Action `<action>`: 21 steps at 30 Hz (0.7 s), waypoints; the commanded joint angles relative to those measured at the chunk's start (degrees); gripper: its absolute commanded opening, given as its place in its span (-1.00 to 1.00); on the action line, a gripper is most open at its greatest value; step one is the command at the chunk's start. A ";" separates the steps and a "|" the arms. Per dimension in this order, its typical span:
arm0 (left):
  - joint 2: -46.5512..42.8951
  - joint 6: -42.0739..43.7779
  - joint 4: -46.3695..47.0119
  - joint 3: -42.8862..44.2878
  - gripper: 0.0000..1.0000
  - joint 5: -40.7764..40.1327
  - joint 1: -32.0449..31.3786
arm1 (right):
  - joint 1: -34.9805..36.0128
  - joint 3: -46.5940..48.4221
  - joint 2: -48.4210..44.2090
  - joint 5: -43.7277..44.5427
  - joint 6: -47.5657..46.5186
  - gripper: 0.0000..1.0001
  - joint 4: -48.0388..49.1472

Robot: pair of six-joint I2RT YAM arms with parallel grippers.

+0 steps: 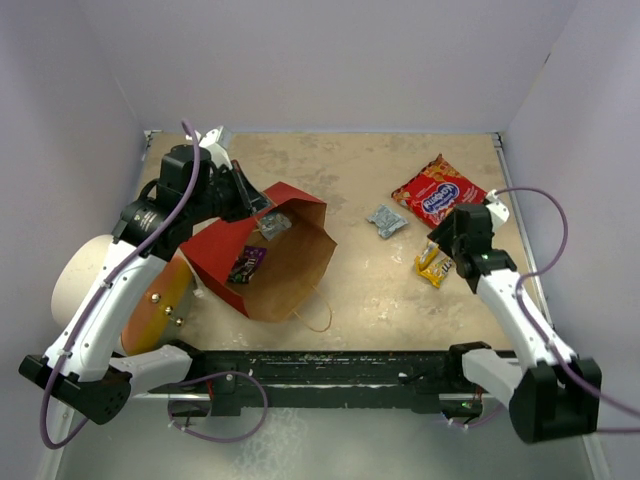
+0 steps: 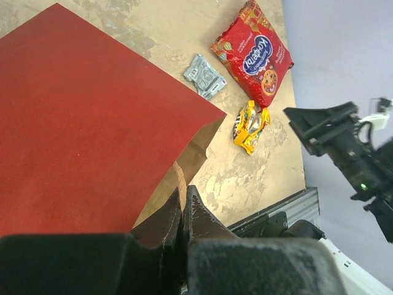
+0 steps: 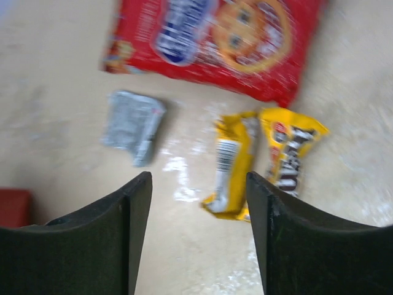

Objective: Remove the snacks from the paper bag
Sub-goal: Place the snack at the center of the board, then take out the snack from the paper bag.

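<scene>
Overhead view: the paper bag point(image 1: 215, 255) lies on its side at the left of the beige table point(image 1: 350, 165), red outer face up and brown-lined mouth open toward the near right, with one thin string handle point(image 1: 318, 318) looped on the table at its near edge. Two snacks show inside the mouth, a purple packet point(image 1: 247, 263) and a small shiny packet point(image 1: 275, 224) nearer the far rim. The left gripper point(image 1: 262, 208) meets the bag's far rim; in the left wrist view its fingers point(image 2: 202, 215) are pressed together with only a slit between them, pinching the bag's thin tan string handle at the edge where the red face point(image 2: 92, 123) folds to the brown lining. Three snacks lie on the table well to the right of the bag: a red cookie bag point(image 1: 437, 192) farthest back, a silver-grey packet point(image 1: 386, 220) just to its left, and a yellow-orange packet point(image 1: 434, 265) nearest the arms. The right gripper point(image 1: 445, 252) hangs over the yellow-orange packet, and in the right wrist view its fingers point(image 3: 116, 239) stand wide apart and hold nothing, framing that packet point(image 3: 264, 160). A white cylinder point(image 1: 85, 275) with an orange end lies to the left of the bag.
</scene>
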 commanded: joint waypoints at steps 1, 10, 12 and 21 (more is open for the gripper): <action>-1.42 -0.11 1.90 -0.19 -0.99 0.35 0.53 | -0.13 0.20 -3.63 -16.39 -12.07 0.35 12.65; -1.60 0.23 -0.10 0.40 -0.99 -0.08 0.53 | 20.31 -1.64 -3.37 -45.32 -45.04 0.38 34.49; -1.56 0.24 -0.41 0.54 -0.99 0.09 0.54 | 27.25 -1.33 -2.76 -47.81 -57.63 0.39 33.38; -1.68 0.25 -2.45 0.99 -0.99 0.44 0.54 | 45.55 4.82 11.07 -49.08 -93.43 0.39 29.67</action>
